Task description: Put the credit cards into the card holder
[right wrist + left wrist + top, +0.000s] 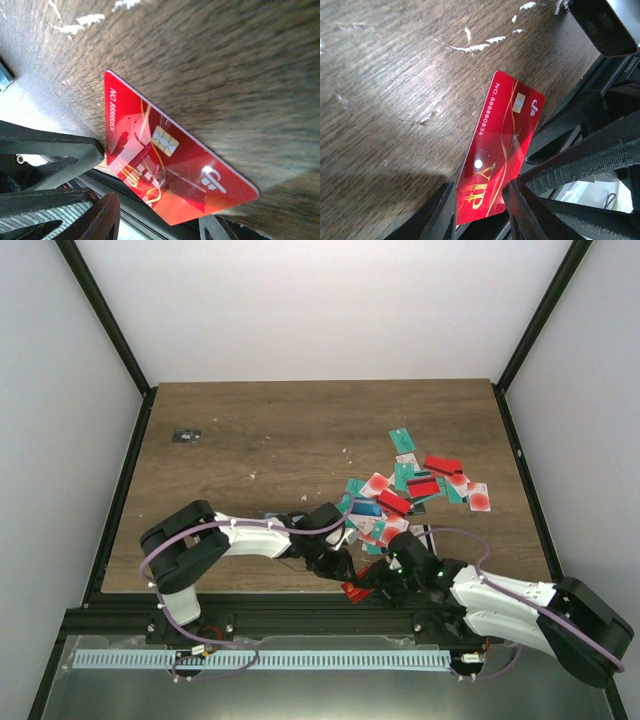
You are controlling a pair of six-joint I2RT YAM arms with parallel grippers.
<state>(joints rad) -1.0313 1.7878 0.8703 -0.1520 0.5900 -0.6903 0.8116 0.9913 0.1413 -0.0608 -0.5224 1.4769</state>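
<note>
A red credit card (pixel 500 150) marked VIP lies at the table's front edge (pixel 300 592), its near end hanging past the edge. My left gripper (pixel 480 215) has a finger by each long side of that end and is part open. From the right, my right gripper (pixel 157 227) stands open with the same card (pixel 170 165) above its gap, untouched. In the top view both grippers, left (pixel 345 575) and right (pixel 378 585), meet at the red card (pixel 357 590). Several more credit cards (pixel 420 485) lie piled behind them. A blue flat piece (pixel 364 508) in the pile may be the card holder.
A small dark object (pixel 186 436) lies at the far left of the wooden table. Black frame rails (pixel 520 350) and white walls bound the table. Small white specks (pixel 252 476) dot the wood.
</note>
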